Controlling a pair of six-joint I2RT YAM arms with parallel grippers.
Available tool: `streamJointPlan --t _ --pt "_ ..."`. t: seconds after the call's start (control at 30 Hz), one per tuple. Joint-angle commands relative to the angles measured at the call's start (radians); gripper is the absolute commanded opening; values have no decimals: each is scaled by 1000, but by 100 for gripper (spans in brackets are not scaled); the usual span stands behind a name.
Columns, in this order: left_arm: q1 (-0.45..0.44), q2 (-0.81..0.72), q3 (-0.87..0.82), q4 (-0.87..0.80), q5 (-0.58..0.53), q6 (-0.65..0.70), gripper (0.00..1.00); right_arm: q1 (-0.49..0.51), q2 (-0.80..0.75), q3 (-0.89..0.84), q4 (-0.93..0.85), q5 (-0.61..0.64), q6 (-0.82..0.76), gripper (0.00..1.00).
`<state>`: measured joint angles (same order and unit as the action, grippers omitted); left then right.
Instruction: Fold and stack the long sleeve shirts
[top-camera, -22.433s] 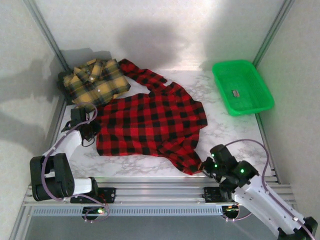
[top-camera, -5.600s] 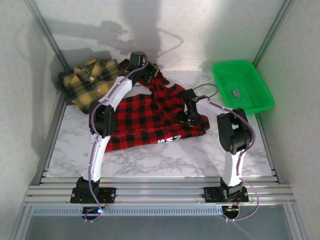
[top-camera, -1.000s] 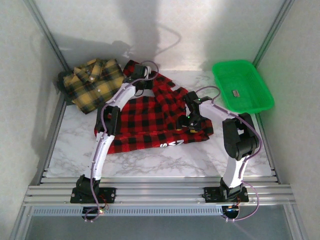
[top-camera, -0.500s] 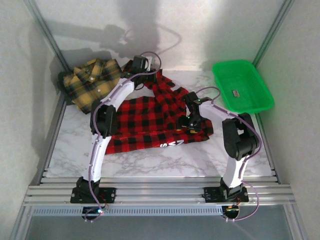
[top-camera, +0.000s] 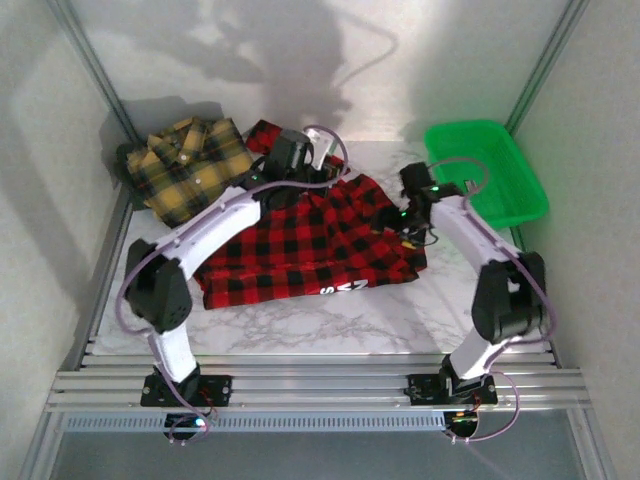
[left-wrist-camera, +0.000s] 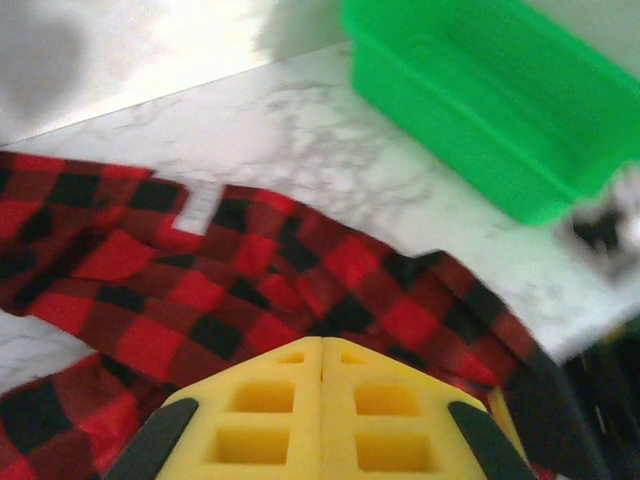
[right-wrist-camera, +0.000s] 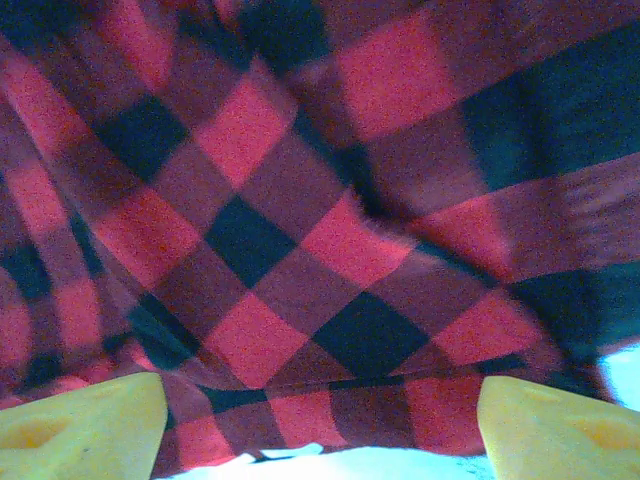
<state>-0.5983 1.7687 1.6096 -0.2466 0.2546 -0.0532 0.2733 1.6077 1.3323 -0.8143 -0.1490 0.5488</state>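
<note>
Cloth covered much of the bench (top-camera: 300, 325) beneath both grippers: the red-and-black shirt (top-camera: 300, 245) lay spread and partly doubled, its near edge turned up so that white lettering (top-camera: 340, 288) showed. Folding this shirt seemed to be the step in hand, with stacking not yet begun.

The green tray (top-camera: 465, 127) sat just to the right of the right gripper (right-wrist-camera: 320, 425), off the shirt. It was likely no obstacle unless that arm swung outward. The yellow-and-black shirt (top-camera: 185, 170) lay folded to the left of the left gripper (left-wrist-camera: 320, 348), near the red sleeve.

The left gripper was clenched above the red cloth, and no fabric showed between its pads. The right gripper was released, fingers wide, close over the check. The next move probably called for a pinch on a loose sleeve or side edge, to bring it inward.
</note>
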Motion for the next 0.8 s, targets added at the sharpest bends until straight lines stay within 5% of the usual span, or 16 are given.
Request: streamJointPlan --t 0.0,0.1,0.17,0.3,0.6,0.77 --pt "-46 -106 -131 11 -85 -37 0 -75 -100 32 -59 33 21 86" --pt "6 -156 -238 89 -68 -132 5 -109 -61 59 -79 -11 -17 86" --pt "65 -112 -207 69 -48 -156 28 -110 -37 58 -73 -40 -25 86" --pt "132 128 84 -134 -120 -45 52 -103 -42 -13 3 -100 -14 87" --pt "242 707 822 -437 -142 74 58 -8 -18 -58 -2 -164 -85 88" --pt "269 777 837 -314 -144 90 63 26 30 -63 -5 -200 -89 87"
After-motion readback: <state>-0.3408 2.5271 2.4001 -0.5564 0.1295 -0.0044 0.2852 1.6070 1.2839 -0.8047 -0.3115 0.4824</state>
